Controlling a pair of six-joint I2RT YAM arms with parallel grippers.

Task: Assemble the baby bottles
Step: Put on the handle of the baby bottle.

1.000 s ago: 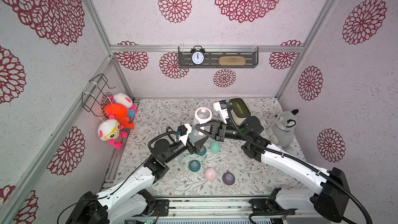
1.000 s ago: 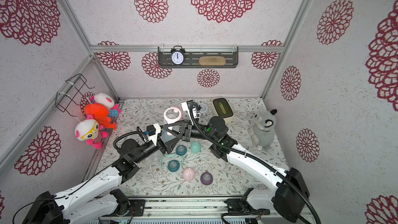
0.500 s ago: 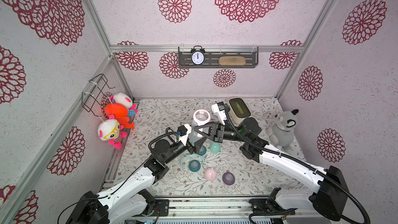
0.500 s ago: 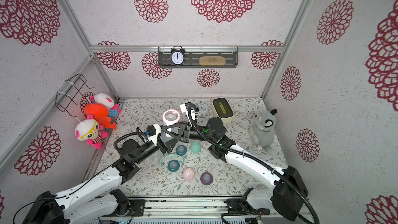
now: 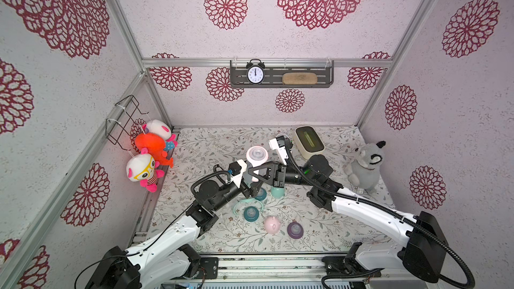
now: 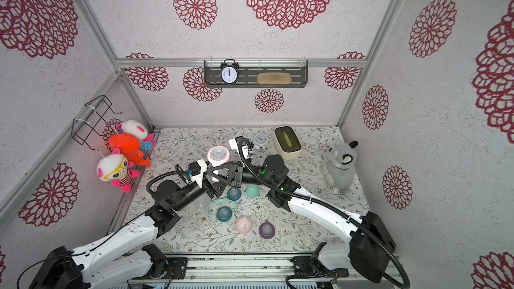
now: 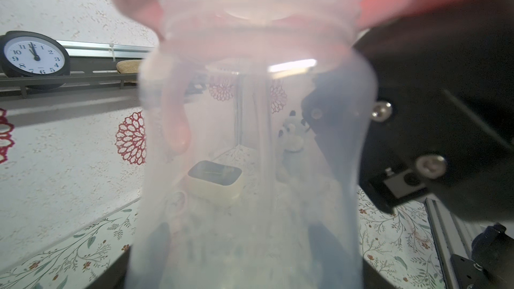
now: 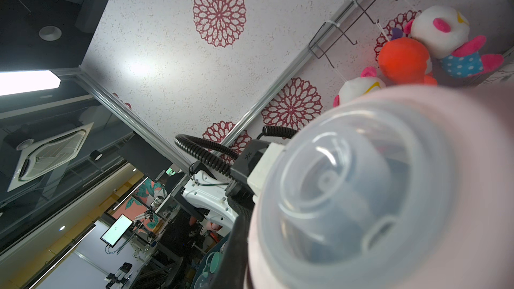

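Looking down into a booth walled in white panels printed with crimson medallions, a floral-print mat (image 5: pixel 211 148) covering the table. Noting a grey shelf (image 5: pixel 322 79) on the back wall, carrying a black alarm clock (image 5: pixel 255 74) and a tan oblong pad (image 5: pixel 299 78). Spotting a wire rack (image 5: pixel 125 119) on the left wall, plush toys (image 5: pixel 151 145) hanging just below it. Seeing a grey plush raccoon (image 5: pixel 364 165) sitting at the mat's right edge and a small white alarm clock (image 6: pixel 261 140) near the back.

Finding one baby bottle (image 5: pixel 257 154) held upright off the mat between both grippers, clear nipple on top. Seeing the left gripper (image 5: pixel 249 186) clamping the clear body low down. Seeing the right gripper (image 5: pixel 253 175) pinching shut on the pink handled ring (image 8: pixel 478 148) at the neck, reaching in from the opposite side.

Counting loose parts lying on the mat below:
- a teal nipple collar (image 5: pixel 260 193)
- a second teal nipple collar (image 5: pixel 251 214)
- a mint handled ring (image 5: pixel 246 202) between them
- a mint dome cap (image 5: pixel 277 190)
- a pink dome cap (image 5: pixel 272 225), with a purple nipple collar (image 5: pixel 295 229) just beside it

Noting a cream box (image 5: pixel 308 141) at the back, dark-green lid on, contents not showing.
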